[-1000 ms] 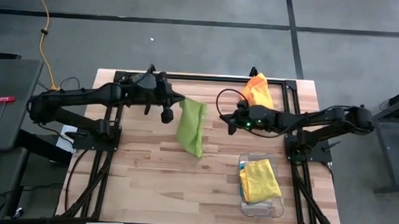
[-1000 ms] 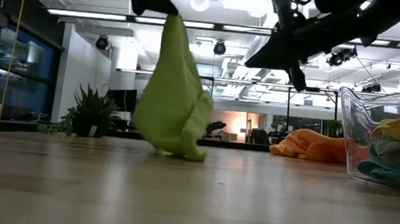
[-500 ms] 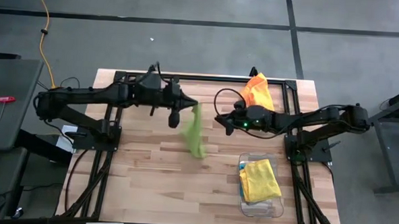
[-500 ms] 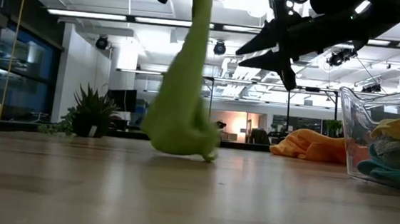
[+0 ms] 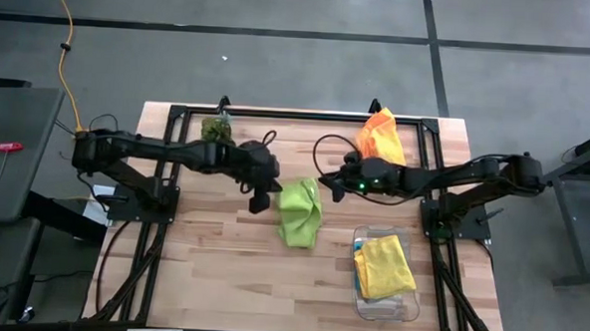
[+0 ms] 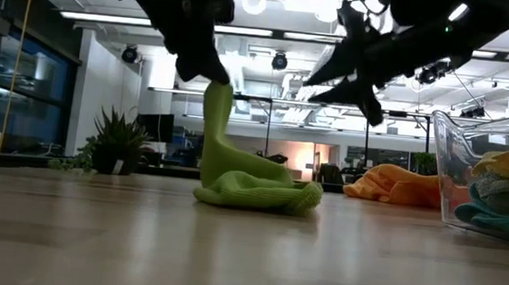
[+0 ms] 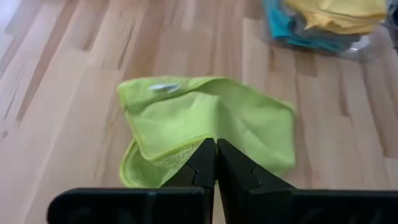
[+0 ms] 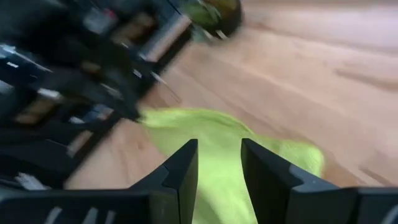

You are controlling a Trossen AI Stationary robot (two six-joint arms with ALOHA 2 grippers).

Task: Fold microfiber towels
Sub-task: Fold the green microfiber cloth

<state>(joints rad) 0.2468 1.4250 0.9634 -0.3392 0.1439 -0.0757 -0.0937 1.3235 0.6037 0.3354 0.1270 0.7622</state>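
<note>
A lime green towel lies heaped on the table's middle, one part rising to my left gripper, which is shut on it. My right gripper stands open a little above the towel's far right side and touches nothing; its wrist view shows the green towel beyond its spread fingers. An orange towel lies crumpled at the far right. A yellow towel tops a stack in the clear bin, with a teal one under it. My left gripper pinches an edge of the lime green towel between its two shut fingers; whether one layer or several does not show. The fingers slant down from the table's left. The held part stands up below them, and the rest lies heaped on the table.
A dark-green plant-like clump sits at the far edge behind the left arm. The clear bin stands near the front right. Bare wood shows in front of the green towel and to its left.
My left gripper has come down and gone toward the table's right and near edge with the lime green towel. The towel, which hung long below it, now lies mostly heaped on the table. My right gripper has opened and stayed in place.
</note>
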